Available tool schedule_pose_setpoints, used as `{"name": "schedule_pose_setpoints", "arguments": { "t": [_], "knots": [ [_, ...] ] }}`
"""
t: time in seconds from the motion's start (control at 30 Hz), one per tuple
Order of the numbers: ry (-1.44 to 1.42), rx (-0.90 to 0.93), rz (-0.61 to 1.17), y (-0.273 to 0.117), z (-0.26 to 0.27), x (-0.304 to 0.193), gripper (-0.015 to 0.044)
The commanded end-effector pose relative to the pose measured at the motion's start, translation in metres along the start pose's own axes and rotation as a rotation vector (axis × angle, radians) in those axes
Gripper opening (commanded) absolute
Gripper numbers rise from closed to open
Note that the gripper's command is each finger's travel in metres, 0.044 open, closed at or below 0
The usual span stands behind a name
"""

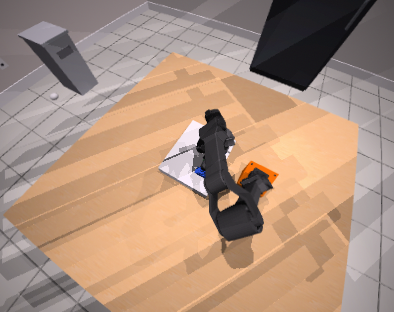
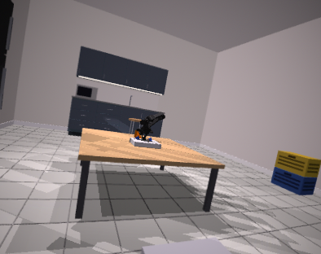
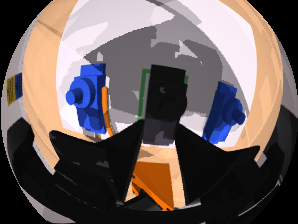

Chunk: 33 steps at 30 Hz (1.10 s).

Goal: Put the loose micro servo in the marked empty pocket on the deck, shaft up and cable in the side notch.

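My gripper (image 3: 160,125) is shut on a black micro servo (image 3: 167,80), which stands out beyond the fingertips in the wrist view. The servo is over the green outline (image 3: 142,95) that marks the pocket and hides most of it. A dark round boss shows faintly on the servo. Its own cable cannot be made out, nor whether its ears touch the deck. The white deck (image 1: 176,167) (image 2: 146,144) (image 3: 240,30) is partly shaded. In the top view the arm hides the gripper and the held servo.
A blue servo (image 3: 89,112) (image 1: 202,175) with an orange cable (image 3: 106,112) beside it is left of the held servo in the wrist view. Another blue servo (image 3: 217,117) is on the right. The arm's orange base plate (image 1: 272,176) (image 3: 157,180) is near the deck on the wooden table (image 1: 114,200).
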State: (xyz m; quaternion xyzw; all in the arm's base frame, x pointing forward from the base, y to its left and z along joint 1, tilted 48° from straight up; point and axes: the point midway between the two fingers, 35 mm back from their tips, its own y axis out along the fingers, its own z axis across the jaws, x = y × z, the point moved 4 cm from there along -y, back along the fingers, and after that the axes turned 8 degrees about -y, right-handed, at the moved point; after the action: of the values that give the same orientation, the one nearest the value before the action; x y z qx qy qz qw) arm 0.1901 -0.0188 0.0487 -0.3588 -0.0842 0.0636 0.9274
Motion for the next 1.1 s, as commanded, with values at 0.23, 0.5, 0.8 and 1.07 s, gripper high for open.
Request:
{"name": "schedule_pose_setpoints", "arguments": {
  "t": [0.23, 0.5, 0.8, 1.07],
  "knots": [
    [0.004, 0.002, -0.004, 0.007, 0.000, 0.000, 0.0026],
    [0.004, 0.002, -0.004, 0.006, 0.000, 0.000, 0.0187],
    [0.004, 0.001, -0.004, -0.029, 0.002, -0.003, 0.0187],
    [0.007, 0.005, -0.002, -0.031, 0.000, 0.005, 0.0266]
  ]
}}
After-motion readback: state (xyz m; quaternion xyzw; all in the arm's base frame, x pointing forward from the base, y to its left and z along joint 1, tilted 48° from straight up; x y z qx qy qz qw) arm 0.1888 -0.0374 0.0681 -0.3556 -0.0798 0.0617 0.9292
